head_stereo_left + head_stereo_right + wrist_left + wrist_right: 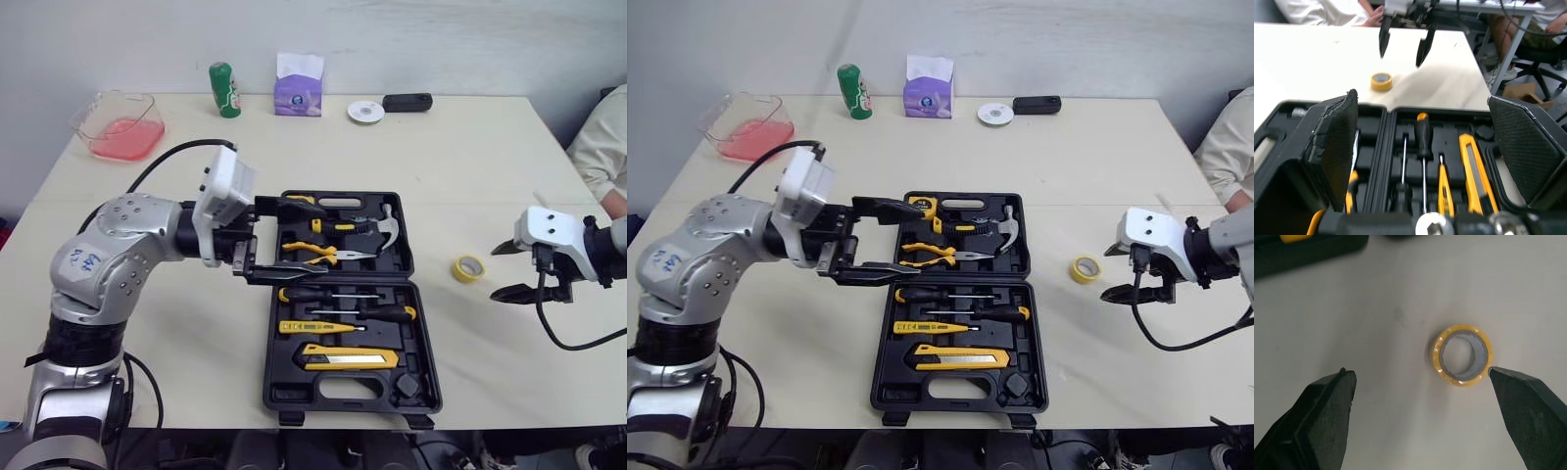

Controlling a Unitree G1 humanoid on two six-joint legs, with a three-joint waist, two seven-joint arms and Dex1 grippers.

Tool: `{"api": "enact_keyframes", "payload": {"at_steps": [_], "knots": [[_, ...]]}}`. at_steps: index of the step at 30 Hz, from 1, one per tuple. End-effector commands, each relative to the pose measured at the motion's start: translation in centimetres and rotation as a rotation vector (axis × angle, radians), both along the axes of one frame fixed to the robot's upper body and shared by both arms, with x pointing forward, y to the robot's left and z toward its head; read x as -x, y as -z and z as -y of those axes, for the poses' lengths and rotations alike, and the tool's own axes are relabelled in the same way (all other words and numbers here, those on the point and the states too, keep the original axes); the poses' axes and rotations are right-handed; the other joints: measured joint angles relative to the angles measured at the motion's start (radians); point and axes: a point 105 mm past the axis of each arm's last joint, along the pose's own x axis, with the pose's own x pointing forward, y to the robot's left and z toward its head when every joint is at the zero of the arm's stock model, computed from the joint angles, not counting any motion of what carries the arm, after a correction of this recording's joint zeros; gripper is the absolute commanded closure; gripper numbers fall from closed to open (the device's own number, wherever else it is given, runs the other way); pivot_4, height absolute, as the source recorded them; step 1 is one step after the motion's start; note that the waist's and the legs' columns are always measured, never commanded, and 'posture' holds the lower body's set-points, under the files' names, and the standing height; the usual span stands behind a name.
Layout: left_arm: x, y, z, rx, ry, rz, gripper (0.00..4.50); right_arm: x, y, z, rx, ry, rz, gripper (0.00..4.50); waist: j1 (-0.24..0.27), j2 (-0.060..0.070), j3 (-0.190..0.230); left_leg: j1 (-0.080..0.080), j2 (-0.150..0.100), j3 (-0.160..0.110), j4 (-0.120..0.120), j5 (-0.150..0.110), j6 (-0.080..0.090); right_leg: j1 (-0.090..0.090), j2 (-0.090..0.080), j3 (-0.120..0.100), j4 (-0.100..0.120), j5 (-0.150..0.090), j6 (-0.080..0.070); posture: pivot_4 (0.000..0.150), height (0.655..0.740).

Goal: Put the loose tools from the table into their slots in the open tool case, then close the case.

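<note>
The pale table (470,157) is taking up most of the head view. The open black tool case (294,397) is lying at centre frame, reaching down toward the bottom edge. I am holding my left gripper (318,240) just left of centre, level over the upper half of the case, its two fingers spread wide, one over the upper rim and one along the hinge line. My right gripper (495,272) is hovering at the right edge of the frame, pointing left, and its fingers are also standing wide apart.

In the case's upper half the hammer (382,230) is sitting at the right, with the yellow-handled pliers (318,253) left of it. In the lower half the yellow utility knife (348,357) is lying below a black screwdriver (362,313). The yellow tape roll (468,267) is resting loose on the table, right of the case and just left of my right fingertips (1523,396).
</note>
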Motion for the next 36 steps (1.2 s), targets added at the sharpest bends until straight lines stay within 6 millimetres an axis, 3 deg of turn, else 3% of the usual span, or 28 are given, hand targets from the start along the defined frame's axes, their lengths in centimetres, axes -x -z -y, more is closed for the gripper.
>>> {"api": "enact_keyframes", "payload": {"at_steps": [1, 2, 17, 20, 24, 27, 30, 34, 36], "knots": [[0.6, -0.7, 1.0, 0.015, 0.041, 0.046, 0.00, -1.0, 0.8, 0.0, 0.072, -0.016, -0.008, 1.32, 0.000, 0.000, 0.000, 0.001, 0.000, 0.000, 0.000, 0.000, 0.000, 0.000, 0.000, 0.000, 0.001, 0.000, 0.000, 0.150, 0.7244], [0.6, -0.7, 1.2, 0.020, 0.040, 0.051, 0.00, -1.3, 1.1, 0.0, 0.087, -0.012, -0.012, 1.81, 0.001, 0.000, 0.000, 0.001, 0.000, 0.000, 0.000, 0.000, 0.000, 0.000, 0.000, 0.001, 0.001, 0.000, 0.000, 0.150, 0.7244], [0.9, -0.6, 1.7, 0.033, 0.053, 0.060, 0.00, -3.2, 2.8, -0.6, 0.114, -0.033, -0.015, 1.81, 0.003, 0.001, 0.000, 0.000, 0.002, 0.001, 0.001, 0.000, 0.000, -0.001, 0.000, 0.001, 0.002, 0.000, 0.000, 0.150, 0.7244], [1.0, -0.5, 1.8, 0.036, 0.057, 0.056, 0.00, -3.4, 2.4, -0.8, 0.107, -0.033, 0.006, 2.66, 0.003, 0.001, 0.000, 0.000, 0.002, 0.001, 0.001, 0.000, 0.000, -0.001, 0.000, 0.001, 0.002, 0.000, 0.000, 0.150, 0.7244], [0.9, -0.2, 1.8, 0.030, 0.058, 0.050, 0.00, -2.8, 0.8, -1.3, 0.073, -0.065, 0.048, 4.49, 0.003, 0.001, 0.001, 0.000, 0.002, 0.001, 0.001, 0.000, 0.000, -0.001, 0.000, 0.001, 0.002, 0.000, 0.000, 0.150, 0.7244], [0.9, 0.4, 1.6, 0.009, 0.060, 0.030, 0.00, -1.4, -0.8, -3.3, -0.003, -0.129, 0.072, 4.49, 0.004, 0.001, 0.001, 0.000, 0.002, 0.001, 0.001, 0.000, 0.000, -0.001, 0.000, 0.001, 0.002, 0.000, 0.000, 0.150, 0.7244], [1.7, 1.6, 1.3, -0.033, 0.093, -0.008, 0.00, 1.3, -1.8, -6.3, -0.075, -0.237, 0.084, 4.49, 0.004, 0.001, 0.001, 0.000, 0.002, 0.000, 0.001, 0.000, 0.000, -0.001, 0.000, 0.001, 0.002, 0.000, 0.000, 0.150, 0.7244], [2.8, 3.2, 1.2, -0.083, 0.160, -0.067, 0.00, 7.1, -1.5, -10.8, -0.183, -0.436, 0.020, 4.49, 0.006, 0.001, 0.001, 0.000, 0.003, -0.001, 0.001, 0.000, 0.000, -0.001, 0.000, 0.001, 0.002, 0.000, 0.000, 0.150, 0.7244], [3.1, 4.0, 1.1, -0.115, 0.186, -0.088, 0.00, 9.4, -0.9, -12.1, -0.208, -0.493, -0.024, 4.49, 0.008, 0.001, 0.001, -0.001, 0.003, -0.002, 0.001, 0.000, 0.000, 0.000, -0.001, 0.001, 0.001, 0.000, 0.000, 0.150, 0.7244]]}}
